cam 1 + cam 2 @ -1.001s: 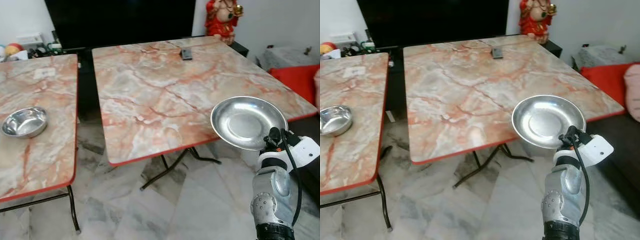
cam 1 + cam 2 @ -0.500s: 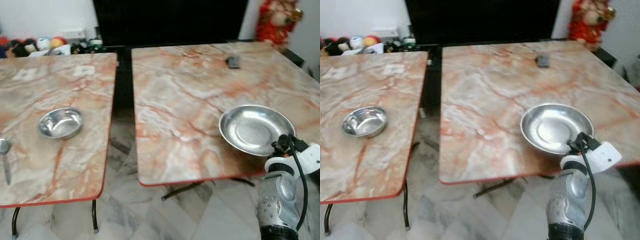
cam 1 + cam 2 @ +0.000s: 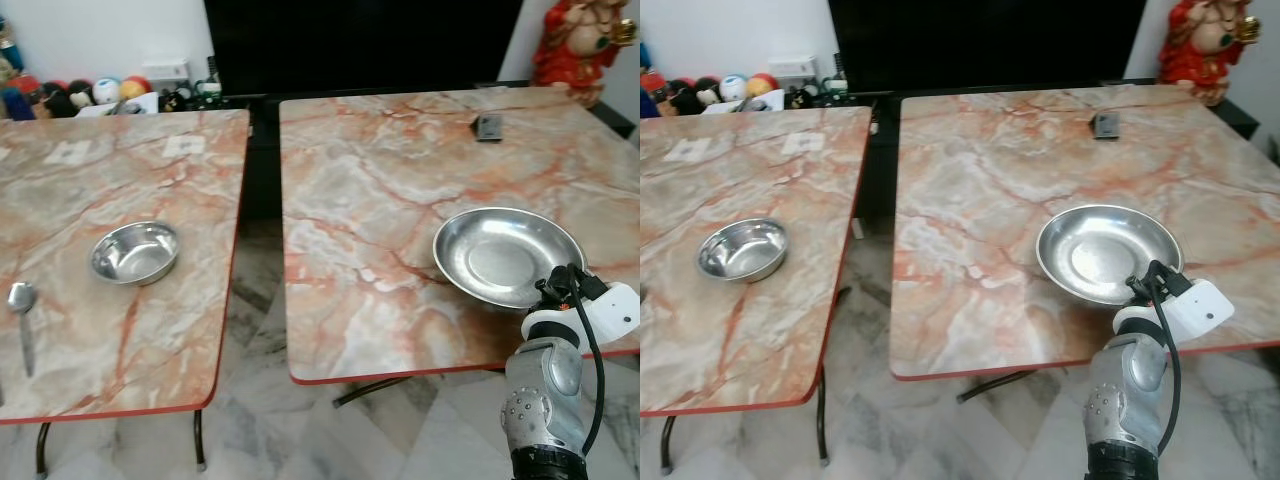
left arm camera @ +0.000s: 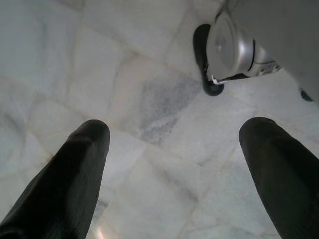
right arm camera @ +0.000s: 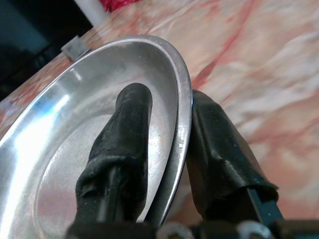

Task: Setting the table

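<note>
2 marble-patterned surfaces with red edging stand side by side over a pale marble floor (image 3: 260, 440); a dark gap runs between them. The right surface (image 3: 390, 200) carries a small dark remote (image 3: 489, 127) at its 1 o'clock corner. The left surface (image 3: 90, 300) holds a steel bowl (image 3: 134, 252) near centre and a spoon (image 3: 22, 312) at 9 o'clock of the bowl.

The steel plate (image 3: 507, 255) sits at 10 o'clock of the right tool (image 5: 164, 164), held over the right surface's near edge, seemingly just above it. The right tool is pinching the plate's rim, 1 finger inside, 1 beneath. The plate is round, so has no long axis.

The left tool (image 4: 169, 169) hangs over the floor, fingers spread.

Judgement: lowering the plate comes next.

Room: black cabinet and a red figurine (image 3: 585, 45) behind.
</note>
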Robot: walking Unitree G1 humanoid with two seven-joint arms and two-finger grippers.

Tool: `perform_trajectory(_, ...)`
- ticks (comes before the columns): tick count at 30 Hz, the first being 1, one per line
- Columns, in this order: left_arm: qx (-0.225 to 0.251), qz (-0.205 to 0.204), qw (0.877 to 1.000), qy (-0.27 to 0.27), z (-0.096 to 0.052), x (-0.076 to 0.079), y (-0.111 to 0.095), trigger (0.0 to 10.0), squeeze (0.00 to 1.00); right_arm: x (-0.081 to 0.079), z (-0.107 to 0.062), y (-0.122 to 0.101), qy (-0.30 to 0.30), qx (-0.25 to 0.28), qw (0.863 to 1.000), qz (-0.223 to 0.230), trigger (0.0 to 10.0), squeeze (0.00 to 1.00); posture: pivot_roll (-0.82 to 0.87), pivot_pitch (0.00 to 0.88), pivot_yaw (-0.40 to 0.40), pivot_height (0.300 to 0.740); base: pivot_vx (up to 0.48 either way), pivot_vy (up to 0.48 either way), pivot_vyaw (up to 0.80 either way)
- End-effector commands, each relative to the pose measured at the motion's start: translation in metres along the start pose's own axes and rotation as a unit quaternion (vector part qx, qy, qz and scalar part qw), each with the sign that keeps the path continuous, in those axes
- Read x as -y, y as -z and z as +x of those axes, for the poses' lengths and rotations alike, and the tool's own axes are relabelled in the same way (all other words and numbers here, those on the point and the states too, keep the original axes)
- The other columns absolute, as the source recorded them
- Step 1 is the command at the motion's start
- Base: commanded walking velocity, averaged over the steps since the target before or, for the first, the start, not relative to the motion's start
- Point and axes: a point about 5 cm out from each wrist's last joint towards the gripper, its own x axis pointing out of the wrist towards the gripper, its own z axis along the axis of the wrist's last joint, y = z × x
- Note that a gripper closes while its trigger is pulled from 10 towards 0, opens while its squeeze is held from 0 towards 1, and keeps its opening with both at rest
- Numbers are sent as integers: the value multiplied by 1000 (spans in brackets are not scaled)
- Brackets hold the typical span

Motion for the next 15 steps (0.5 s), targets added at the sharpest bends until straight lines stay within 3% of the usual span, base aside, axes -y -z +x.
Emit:
perform_trajectory(1, -15, 1, 1000, 0, -3, 2, 8, 10000, 0, 1, 2, -6, 5, 16, 1000, 2, 10000, 0, -21, 95, 1, 740, 0, -469, 0)
perform_trajectory(9, -14, 0, 1000, 1, -3, 2, 8, 10000, 0, 2, 0, -4, 9, 14, 1000, 0, 10000, 0, -23, 96, -2, 740, 0, -422, 0)
perform_trajectory(15, -16, -6, 1000, 0, -3, 3, 9, 10000, 0, 0, -4, 3, 1, -2, 1000, -2, 10000, 0, -24, 97, -4, 740, 0, 0, 0)
